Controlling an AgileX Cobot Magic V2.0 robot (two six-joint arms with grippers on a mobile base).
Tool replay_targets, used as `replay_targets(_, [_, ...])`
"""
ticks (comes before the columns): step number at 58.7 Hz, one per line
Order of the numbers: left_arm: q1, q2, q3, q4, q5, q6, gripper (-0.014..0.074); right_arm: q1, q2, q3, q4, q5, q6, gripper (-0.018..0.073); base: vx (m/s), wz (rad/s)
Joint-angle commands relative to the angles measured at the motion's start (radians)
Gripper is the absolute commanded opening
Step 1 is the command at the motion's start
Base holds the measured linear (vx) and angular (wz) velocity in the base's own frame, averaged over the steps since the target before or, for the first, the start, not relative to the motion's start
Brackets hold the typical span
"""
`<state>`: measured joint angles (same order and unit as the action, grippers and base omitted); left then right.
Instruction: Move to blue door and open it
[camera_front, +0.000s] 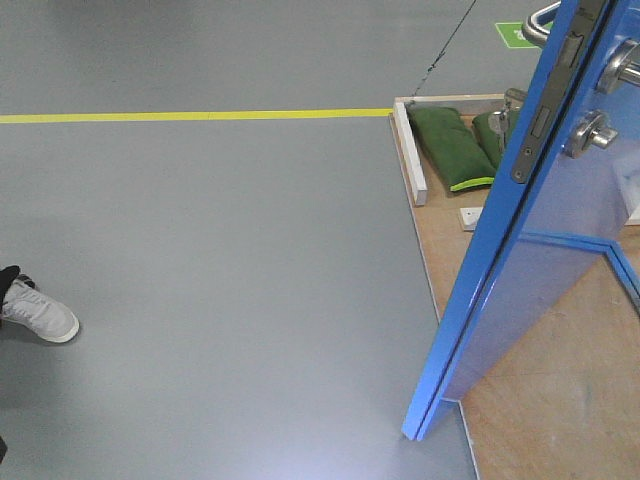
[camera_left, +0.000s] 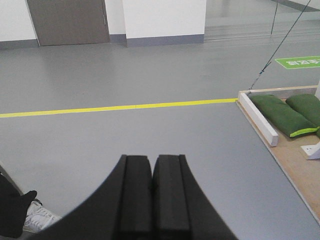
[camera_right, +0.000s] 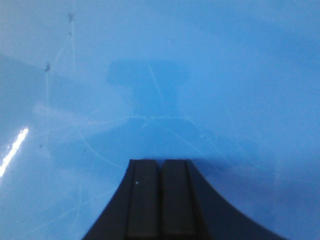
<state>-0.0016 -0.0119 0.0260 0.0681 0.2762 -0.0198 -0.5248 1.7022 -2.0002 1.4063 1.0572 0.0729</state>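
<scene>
The tall glossy bright-blue door panel (camera_front: 560, 230) stood at the right of the front view, on a bare plywood platform (camera_front: 560, 400). It was swung out so that its narrow edge faced the camera and its lower corner reached the platform's near left edge. A long grey latch plate (camera_front: 540, 120) ran down that edge. On the panel's face beside it sat a silver lever handle on a round rose (camera_front: 590, 135), with a round silver lock (camera_front: 622, 62) below. A second silver lever (camera_front: 535, 25) showed past the edge at the top of the frame.

Beyond the door, two dark green sandbags (camera_front: 450, 148) lay on the platform, just beside a short white wooden beam (camera_front: 412, 155) along its left border. A yellow floor line (camera_front: 200, 116) crossed the smooth grey floor (camera_front: 220, 300) and ended at the platform's far corner. At the far left edge a white sneaker (camera_front: 38, 312) rested on the floor.

The left arm's black fingers (camera_left: 136, 200) were pressed together with nothing between them. They pointed over open floor towards the yellow line (camera_left: 115, 107), well apart from the door. The right arm's black fingers (camera_right: 145, 200) were likewise pressed together and empty. They faced the blue panel (camera_right: 160, 75), which filled that view and carried their dark reflection. Whether they touched it could not be told.
</scene>
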Motion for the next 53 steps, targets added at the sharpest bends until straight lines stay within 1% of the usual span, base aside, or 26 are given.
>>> replay_targets(1, [-0.007,-0.012,-0.026,-0.002,-0.086,-0.007,0.0073,0.005,-0.040,-0.029,0.059,-0.032,-0.008,0.0012,0.00,0.00])
replay_targets(53, [-0.007,-0.012,-0.026,-0.002,-0.086,-0.007,0.0073,0.005,-0.040,-0.029,0.059,-0.032,-0.011,0.0012,0.01,0.02])
